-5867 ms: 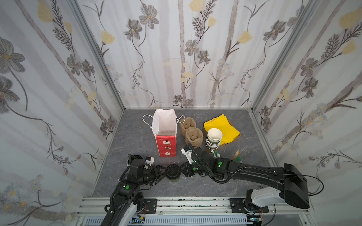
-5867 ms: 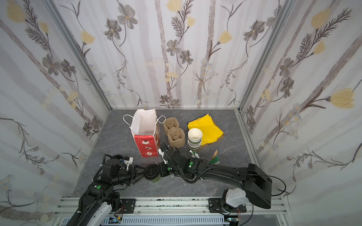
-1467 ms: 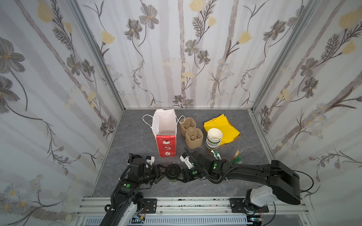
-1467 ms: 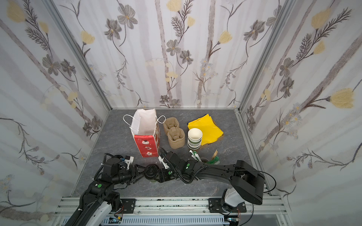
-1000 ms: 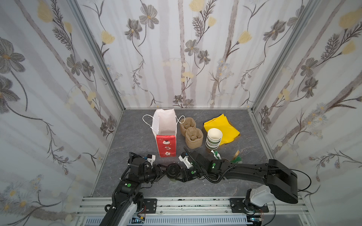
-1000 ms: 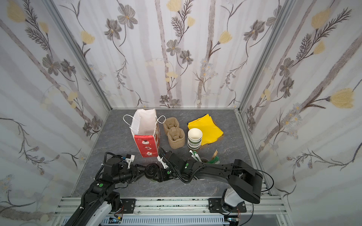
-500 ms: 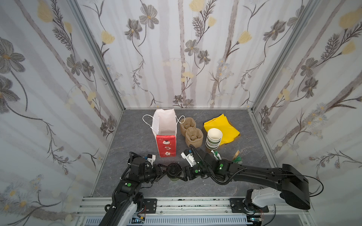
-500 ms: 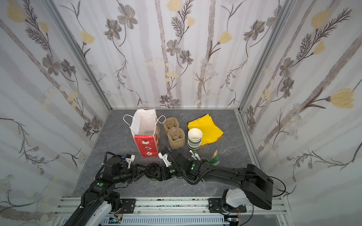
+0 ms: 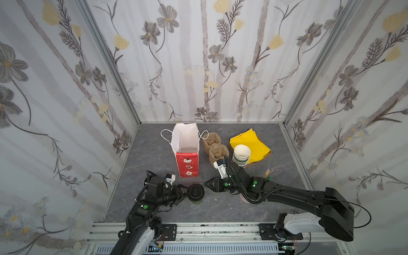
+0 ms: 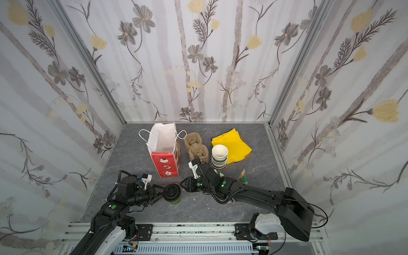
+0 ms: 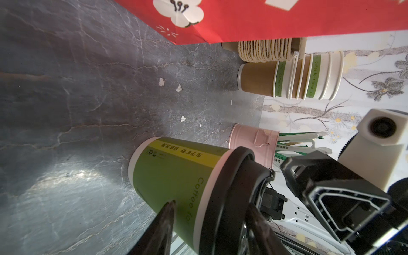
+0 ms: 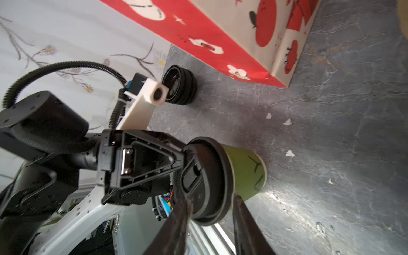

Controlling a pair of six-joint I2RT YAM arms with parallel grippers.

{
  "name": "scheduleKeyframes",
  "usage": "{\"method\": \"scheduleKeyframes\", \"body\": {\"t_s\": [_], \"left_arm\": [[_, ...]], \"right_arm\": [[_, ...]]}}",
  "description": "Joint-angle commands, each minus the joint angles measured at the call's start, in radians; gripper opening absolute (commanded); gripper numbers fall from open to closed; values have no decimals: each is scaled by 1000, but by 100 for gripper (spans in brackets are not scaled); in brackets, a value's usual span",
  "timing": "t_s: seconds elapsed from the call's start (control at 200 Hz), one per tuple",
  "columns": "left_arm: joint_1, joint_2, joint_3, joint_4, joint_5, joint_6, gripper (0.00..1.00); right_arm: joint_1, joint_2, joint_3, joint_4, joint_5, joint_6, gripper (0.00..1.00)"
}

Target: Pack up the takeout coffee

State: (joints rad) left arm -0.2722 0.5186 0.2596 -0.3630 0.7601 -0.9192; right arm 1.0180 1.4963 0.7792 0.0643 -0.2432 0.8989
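As right claw (image 9: 206, 184) retreats, coffee (image 9: 195, 194) unmoved

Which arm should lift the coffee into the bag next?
Left, probably: the left gripper holds the takeout coffee, which stands near the red bag. The right gripper sits open beside the cup, holding nothing.

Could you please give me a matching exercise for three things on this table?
Things:
1 green paper coffee cup with black plastic lid
2 red-and-white paper bag
3 stack of white-lined paper cups

Places or states:
a next to flat yellow sheets
b between left claw and right claw
c standing open with white string handles

Pairs: 1b; 2c; 3a
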Motion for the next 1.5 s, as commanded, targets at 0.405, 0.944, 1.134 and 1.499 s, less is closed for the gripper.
{"method": "scheduleKeyframes", "body": {"t_s": [0.405,0.944,1.134,1.499], "left_arm": [[-1,40,26,-32,-10,49,50],[-4,46,9,-31,-18,49,44],[-8,34,-2,-32,-19,39,43],[-13,31,-4,-32,-24,31,44]], "right_arm": [[2,149,64,17,-43,15,27],[7,219,55,-11,-46,21,20],[7,234,44,-21,-41,17,16],[7,205,124,-40,-34,-31,31]]}}
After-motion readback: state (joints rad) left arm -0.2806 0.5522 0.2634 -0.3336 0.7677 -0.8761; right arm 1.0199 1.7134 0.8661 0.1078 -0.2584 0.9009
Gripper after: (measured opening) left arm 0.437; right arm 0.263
